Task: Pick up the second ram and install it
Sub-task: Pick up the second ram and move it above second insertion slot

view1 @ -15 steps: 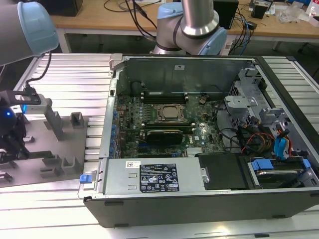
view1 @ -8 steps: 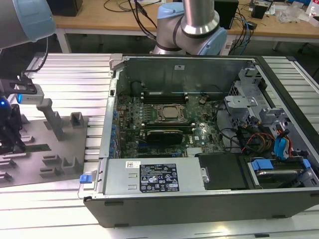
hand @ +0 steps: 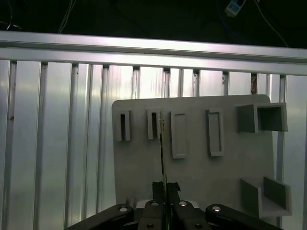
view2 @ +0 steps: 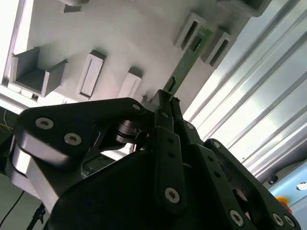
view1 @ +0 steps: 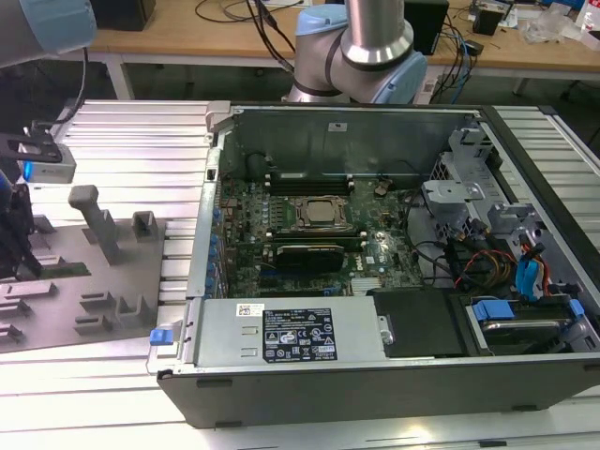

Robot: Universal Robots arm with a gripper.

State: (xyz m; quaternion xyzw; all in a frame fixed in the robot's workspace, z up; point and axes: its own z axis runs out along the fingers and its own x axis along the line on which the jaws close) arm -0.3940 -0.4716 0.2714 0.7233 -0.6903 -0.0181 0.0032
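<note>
Gripper (view2: pixel 165 98) clamped on RAM stick (view2: pixel 186 64) end; far end free above fixture tray (view2: pixel 120 38). Judged light, stiff, fragile: grip flat faces.

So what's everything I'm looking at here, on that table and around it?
table: one, silver, ribbed, under everything.
computer case: one, dark grey, open, at the exterior view's right.
CPU socket: one, silver, square, mid-board inside the case.
power supply: one, silver, along the case's near wall.
fixture plate: one, grey, with slotted holders, at the exterior view's left.
second ram: one, green, far end free above the plate, other end clamped.
arm: two, silver and light blue, one behind the case, one over the fixture plate.
gripper: one, black, shut on the second ram above the plate.
</note>
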